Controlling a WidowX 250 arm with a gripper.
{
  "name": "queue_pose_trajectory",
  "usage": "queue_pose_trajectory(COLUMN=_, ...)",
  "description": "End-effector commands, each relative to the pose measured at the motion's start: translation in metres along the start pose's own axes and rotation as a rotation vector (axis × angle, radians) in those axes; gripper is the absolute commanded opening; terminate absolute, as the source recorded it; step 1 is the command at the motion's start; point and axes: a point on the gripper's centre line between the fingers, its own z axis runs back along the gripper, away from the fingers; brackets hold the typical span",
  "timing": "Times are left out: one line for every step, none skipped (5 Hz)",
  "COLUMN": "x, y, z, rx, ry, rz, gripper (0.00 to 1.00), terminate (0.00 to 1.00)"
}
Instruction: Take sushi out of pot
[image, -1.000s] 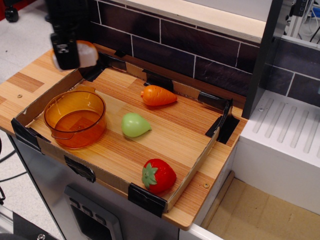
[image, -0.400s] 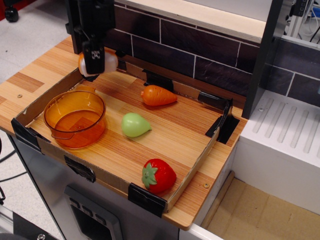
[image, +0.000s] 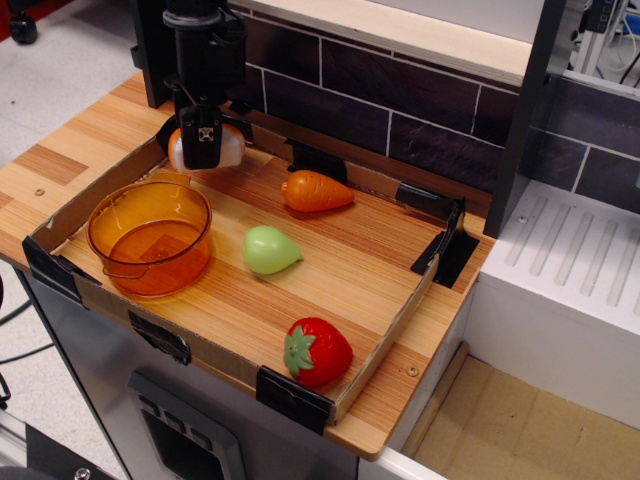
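Observation:
My black gripper (image: 204, 152) is shut on the sushi (image: 228, 148), a white rice lump with an orange top that sticks out on both sides of the fingers. It hangs above the tray's back left corner, just behind the pot. The pot (image: 150, 235), translucent orange and round, stands empty at the tray's left end. Whether the sushi touches the tray floor I cannot tell.
A shallow wooden tray (image: 330, 270) with cardboard walls holds an orange carrot (image: 316, 191) at the back, a green pear (image: 270, 250) in the middle and a red strawberry (image: 317, 352) at the front. A dark tiled wall (image: 400, 90) runs behind.
The gripper has carried the sushi rightward and down, from high over the tray's left back corner to low behind the pot. The other toys have not moved.

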Motion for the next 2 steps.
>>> queue_pose_trajectory(x=-0.0031, y=0.0123, z=0.0052, rx=0.045, ry=-0.009, rz=0.014, gripper=0.00, terminate=0.00)
queue_pose_trajectory(x=-0.0064, y=0.0145, z=0.0077, rx=0.024, ry=-0.012, rz=0.015, gripper=1.00, terminate=0.00)
